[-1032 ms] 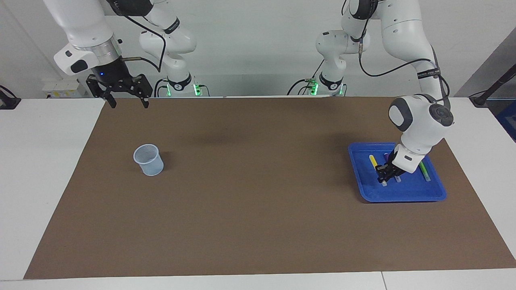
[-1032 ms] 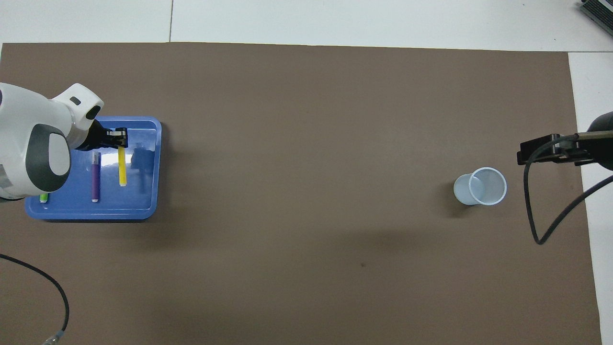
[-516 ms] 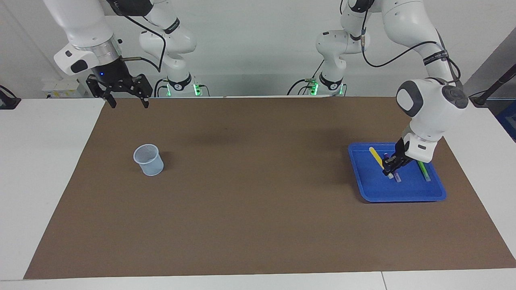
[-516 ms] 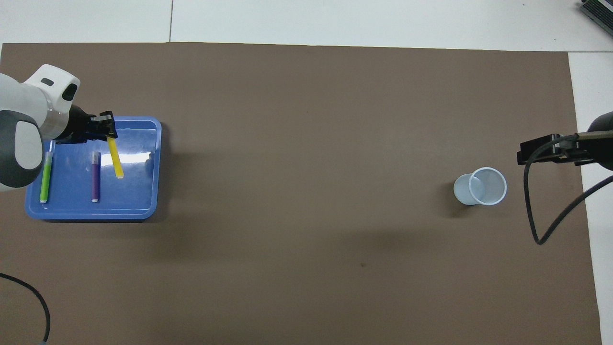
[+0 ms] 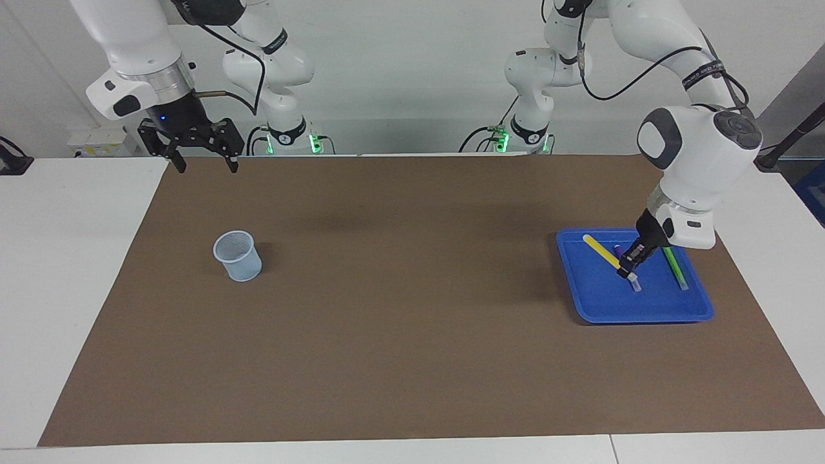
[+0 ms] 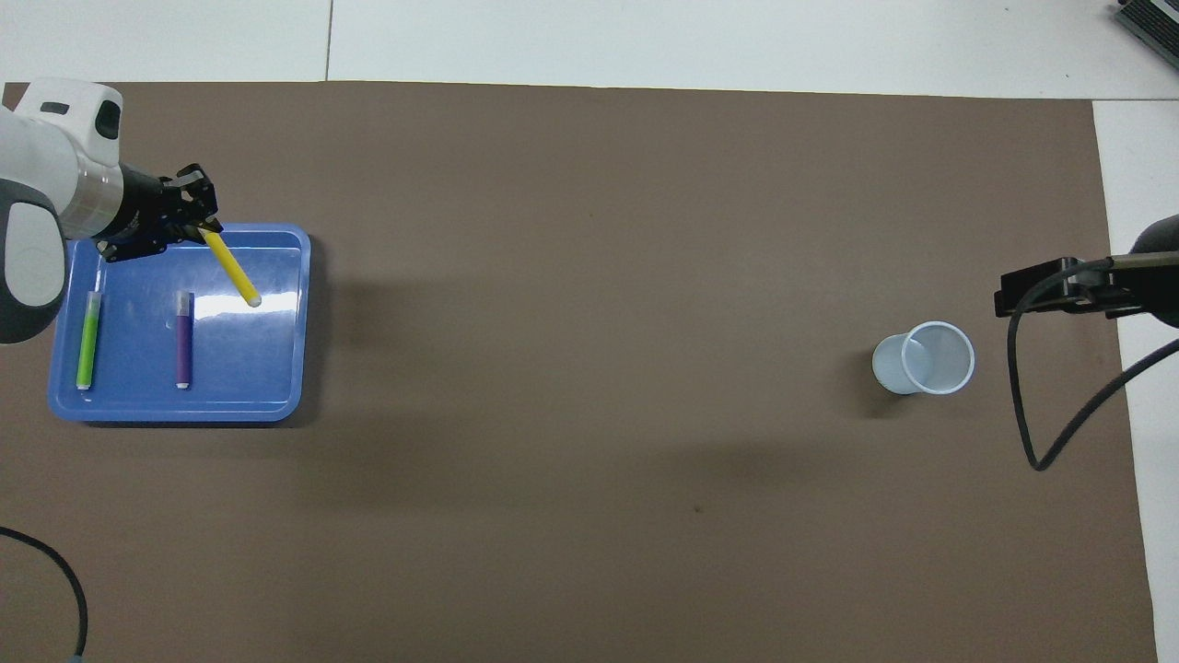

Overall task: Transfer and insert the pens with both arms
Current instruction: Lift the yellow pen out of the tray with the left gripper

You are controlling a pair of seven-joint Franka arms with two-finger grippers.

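My left gripper (image 5: 627, 269) (image 6: 198, 224) is shut on one end of the yellow pen (image 5: 601, 251) (image 6: 230, 269), which hangs tilted in the air over the blue tray (image 5: 599, 303) (image 6: 276, 405). The purple pen (image 6: 184, 339) (image 5: 617, 247) and the green pen (image 5: 675, 267) (image 6: 87, 340) lie flat in the tray. At its own end of the table my right gripper (image 5: 203, 164) waits high up, open and empty; in the overhead view only a dark part of that arm (image 6: 1059, 290) shows.
A pale translucent cup (image 5: 238, 256) (image 6: 930, 359) stands upright on the brown mat (image 5: 399, 309) toward the right arm's end of the table. A black cable (image 6: 1059, 405) hangs by the right arm beside the cup.
My left gripper has risen from the tray floor with the yellow pen, which now hangs tilted. The green pen, covered by the arm before, shows fully. The right arm has not moved.
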